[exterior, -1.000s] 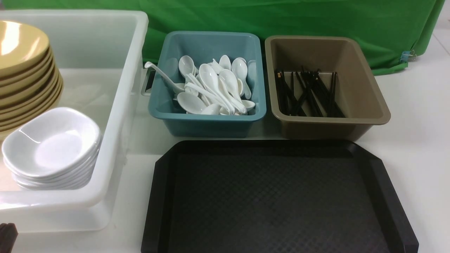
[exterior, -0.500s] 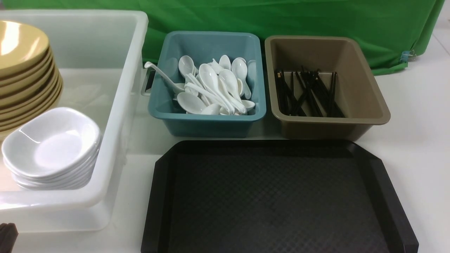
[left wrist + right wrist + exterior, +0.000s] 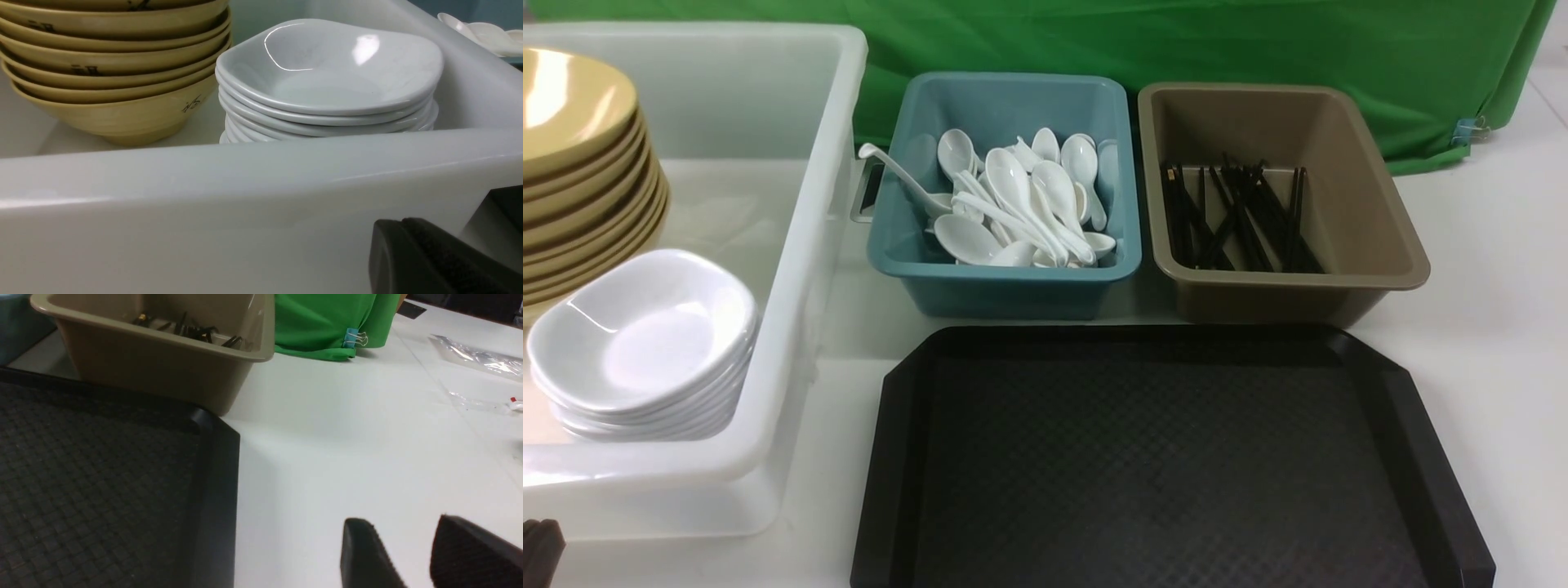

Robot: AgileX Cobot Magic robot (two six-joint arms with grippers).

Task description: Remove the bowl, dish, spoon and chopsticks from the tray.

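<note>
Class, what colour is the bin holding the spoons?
Teal blue bin, clearest in the front view.

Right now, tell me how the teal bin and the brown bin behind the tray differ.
The teal bin is blue-green and holds a heap of white spoons; the brown bin is tan and holds black chopsticks. The teal bin sits to the robot's left, the brown bin to its right. One spoon handle pokes over the teal bin's rim; the chopsticks lie below the brown bin's rim. Both are open rectangular tubs standing side by side just beyond the tray.
</note>
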